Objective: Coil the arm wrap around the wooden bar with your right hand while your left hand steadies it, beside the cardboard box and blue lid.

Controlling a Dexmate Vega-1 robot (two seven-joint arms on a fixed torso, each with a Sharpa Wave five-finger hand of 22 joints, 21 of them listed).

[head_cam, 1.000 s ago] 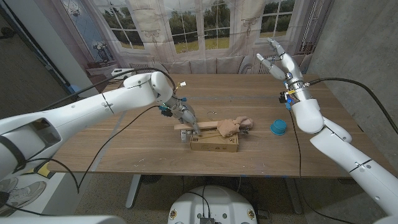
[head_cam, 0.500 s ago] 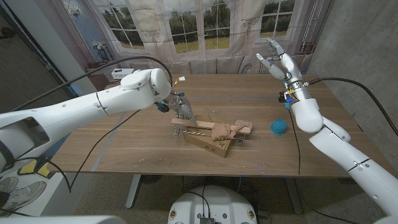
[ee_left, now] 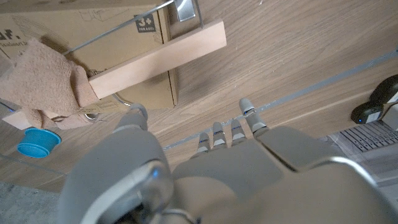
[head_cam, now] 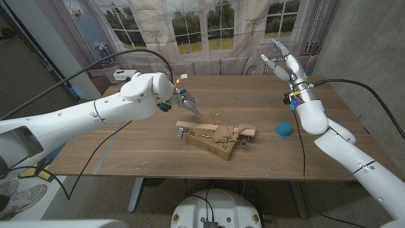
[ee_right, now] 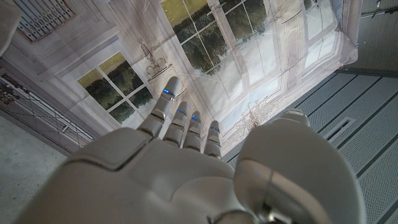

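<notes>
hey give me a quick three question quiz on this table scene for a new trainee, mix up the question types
1. True or false: the left hand grips the wooden bar.
2. The blue lid lies nearer which hand? A) left B) right
3. Fill in: the arm wrap is bunched on the bar above the cardboard ____.

Key:
1. False; it is lifted clear, holding nothing.
2. B; the right hand is raised above that side.
3. box.
</notes>
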